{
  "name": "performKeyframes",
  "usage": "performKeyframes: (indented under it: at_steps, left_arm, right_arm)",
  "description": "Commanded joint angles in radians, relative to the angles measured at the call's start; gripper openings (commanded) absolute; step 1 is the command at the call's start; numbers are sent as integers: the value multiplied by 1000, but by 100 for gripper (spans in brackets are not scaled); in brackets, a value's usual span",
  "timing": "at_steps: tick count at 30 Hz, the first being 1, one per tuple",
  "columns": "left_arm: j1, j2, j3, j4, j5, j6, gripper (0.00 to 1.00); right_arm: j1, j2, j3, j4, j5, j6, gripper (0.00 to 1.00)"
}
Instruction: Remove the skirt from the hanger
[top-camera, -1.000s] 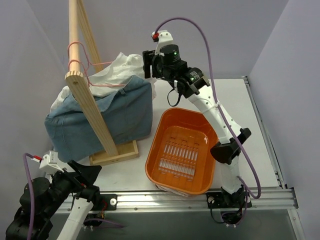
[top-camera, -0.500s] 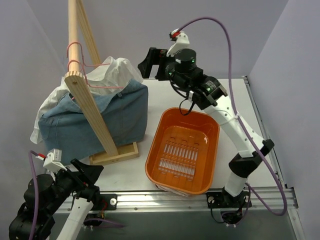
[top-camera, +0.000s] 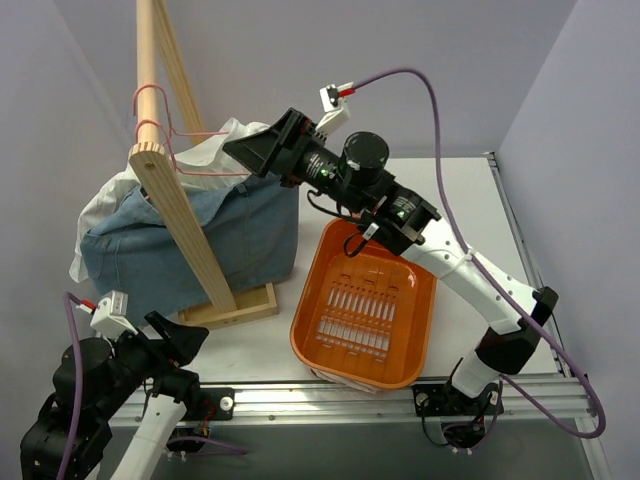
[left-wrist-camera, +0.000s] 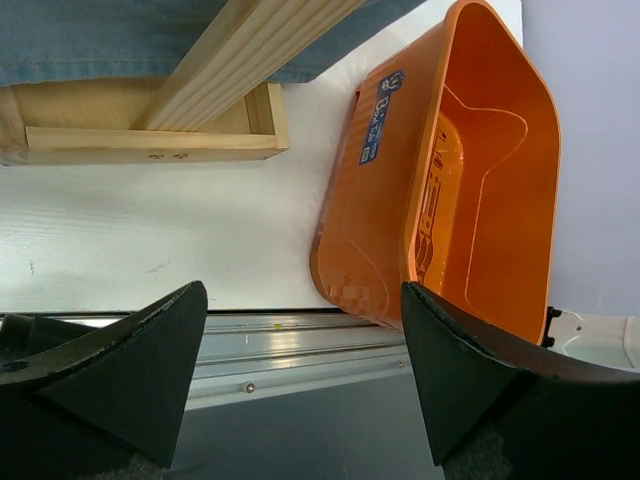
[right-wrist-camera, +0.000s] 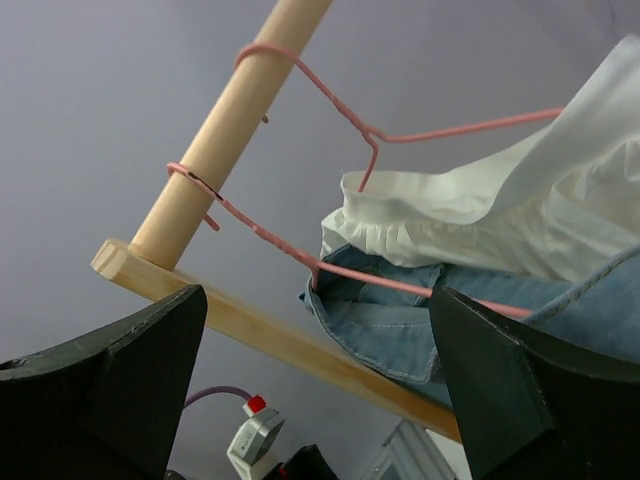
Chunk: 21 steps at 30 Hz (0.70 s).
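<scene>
While my right pincer hovers with its fingers apart just beside a white garment, the blue denim skirt hangs bunched beneath that garment on a pink wire hanger hooked over the wooden rail. My left pincer, likewise spread, sits low near the worktop edge.
</scene>
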Motion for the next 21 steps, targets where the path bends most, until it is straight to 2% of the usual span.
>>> performKeyframes:
  at_steps: [1,5,7,12,17,21]
  left_arm:
    - [0,38,33,7,-6,20,87]
    - [2,53,47,3,-4,21,86]
    - [2,53,51,0,-4,20,86]
    - [2,55,63,-9,-7,23,85]
    - [2,58,85,-19,-10,24,85]
    - [2,58,90,-23,-3,21,85]
  right_arm:
    - [32,-26,-88,272,-24,225,88]
    - [97,-27,-128,305,103,285,86]
    - [120,-36,-183,363,181,347,81]
    - [173,-26,-234,405,338,467,80]
    - [210,19,-236,449,467,535,79]
    - [210,83,-173,469,507,596,75]
